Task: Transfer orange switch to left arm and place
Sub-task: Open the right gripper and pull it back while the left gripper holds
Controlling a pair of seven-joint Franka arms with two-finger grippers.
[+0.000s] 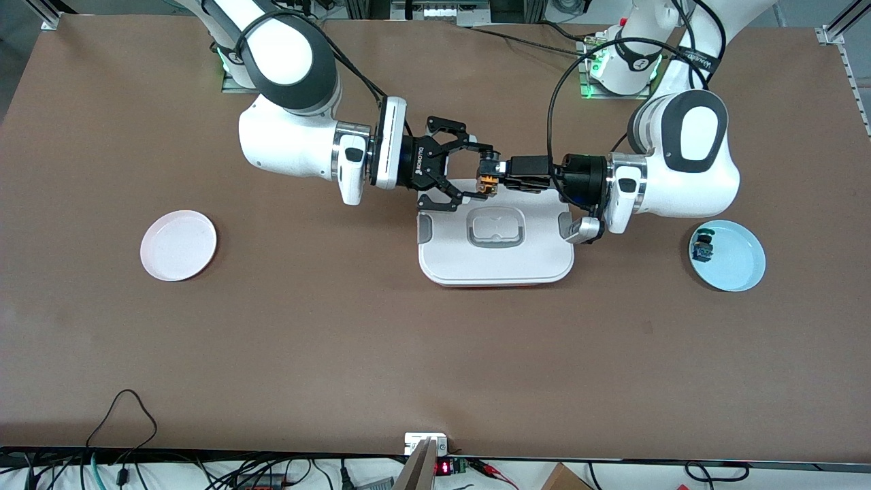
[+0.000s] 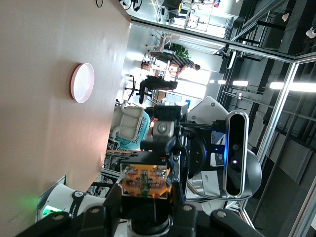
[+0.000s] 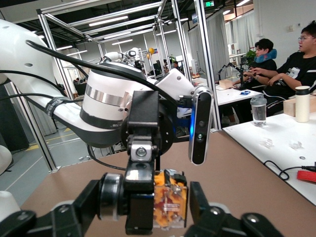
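Note:
The orange switch (image 1: 486, 182) is up in the air over the edge of the white box (image 1: 497, 262) that is nearest the arms' bases. My left gripper (image 1: 492, 170) is shut on it; in the left wrist view the switch (image 2: 145, 178) sits between the left gripper's (image 2: 145, 193) black fingers. My right gripper (image 1: 480, 171) is open, with one finger on each side of the switch and not touching it. In the right wrist view the switch (image 3: 170, 205) and the left fingertip stand between the right gripper's (image 3: 143, 207) spread fingers.
A pink plate (image 1: 178, 245) lies toward the right arm's end of the table and also shows in the left wrist view (image 2: 82, 82). A light blue plate (image 1: 738, 265) toward the left arm's end holds a small blue and green piece (image 1: 703, 246).

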